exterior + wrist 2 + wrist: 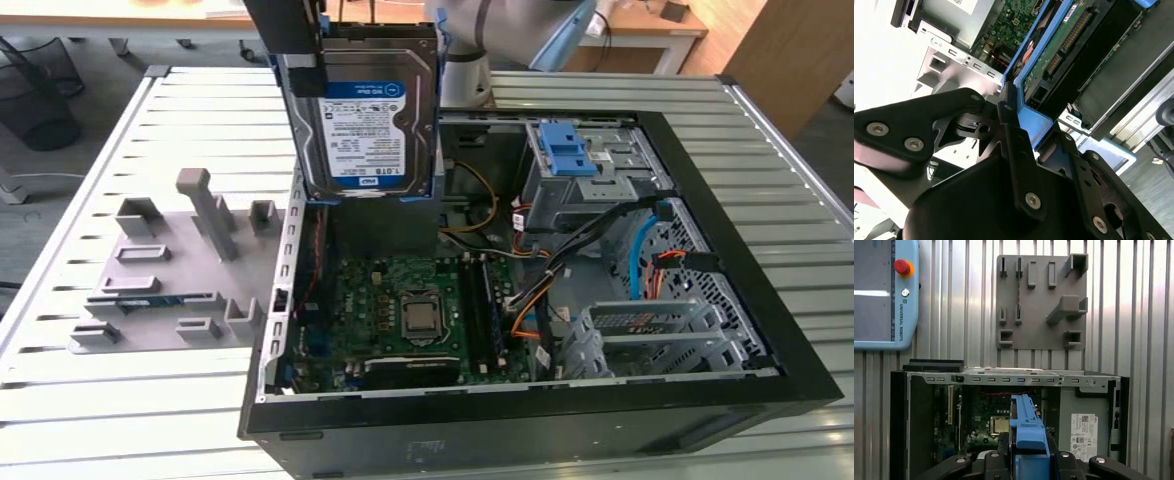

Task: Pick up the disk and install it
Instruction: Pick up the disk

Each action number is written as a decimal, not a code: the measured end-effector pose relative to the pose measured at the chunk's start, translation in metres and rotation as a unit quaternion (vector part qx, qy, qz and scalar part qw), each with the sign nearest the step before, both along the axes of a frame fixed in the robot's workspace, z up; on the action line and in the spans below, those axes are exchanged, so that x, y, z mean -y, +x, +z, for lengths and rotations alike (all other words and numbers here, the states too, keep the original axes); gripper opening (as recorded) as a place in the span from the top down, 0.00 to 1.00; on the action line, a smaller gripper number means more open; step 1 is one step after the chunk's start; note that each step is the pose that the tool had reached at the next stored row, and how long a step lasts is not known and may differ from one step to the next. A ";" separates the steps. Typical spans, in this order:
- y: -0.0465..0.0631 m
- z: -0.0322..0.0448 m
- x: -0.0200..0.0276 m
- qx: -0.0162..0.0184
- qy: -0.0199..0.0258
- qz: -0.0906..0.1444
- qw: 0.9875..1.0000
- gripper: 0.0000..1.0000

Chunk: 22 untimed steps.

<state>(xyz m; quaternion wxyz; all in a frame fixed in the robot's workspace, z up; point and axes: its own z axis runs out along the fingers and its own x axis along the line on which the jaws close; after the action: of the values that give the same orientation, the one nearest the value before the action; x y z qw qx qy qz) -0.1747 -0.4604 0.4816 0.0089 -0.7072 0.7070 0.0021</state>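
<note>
The disk (363, 120), a silver hard drive with a white-and-blue label in a blue carrier frame, hangs upright over the back of the open computer case (534, 412). My gripper (304, 50) is shut on its upper end, one black finger lying across its labelled face. In the first wrist view the disk (1027, 427) shows edge-on between the fingers of the gripper (1026, 452), above the motherboard. The second wrist view shows the carrier's blue edge clamped in the gripper (1036, 132).
A grey fixture plate (167, 270) with raised holders lies on the slatted metal table (80, 400) at the exterior view's left of the case. Inside the case sit a drive cage with a light-blue latch (566, 150), cables and the motherboard (400, 310). A teach pendant (884, 295) rests on the table.
</note>
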 end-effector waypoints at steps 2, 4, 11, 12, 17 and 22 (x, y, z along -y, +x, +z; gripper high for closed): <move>0.000 0.0000 0.0000 0.000 0.000 0.000 1.000 0.64; 0.000 0.0000 0.0000 0.000 0.000 0.000 1.000 0.64; 0.001 0.0000 0.0000 0.000 0.000 0.000 1.000 0.64; 0.001 0.0000 -0.0001 0.000 0.000 0.000 1.000 0.64; 0.009 0.0000 0.0003 0.000 0.000 0.000 1.000 0.64; 0.017 0.0000 0.0008 0.000 0.000 0.000 1.000 0.64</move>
<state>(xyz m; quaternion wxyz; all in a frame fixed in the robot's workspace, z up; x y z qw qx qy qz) -0.1572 -0.4613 0.4816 0.0089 -0.7072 0.7070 0.0021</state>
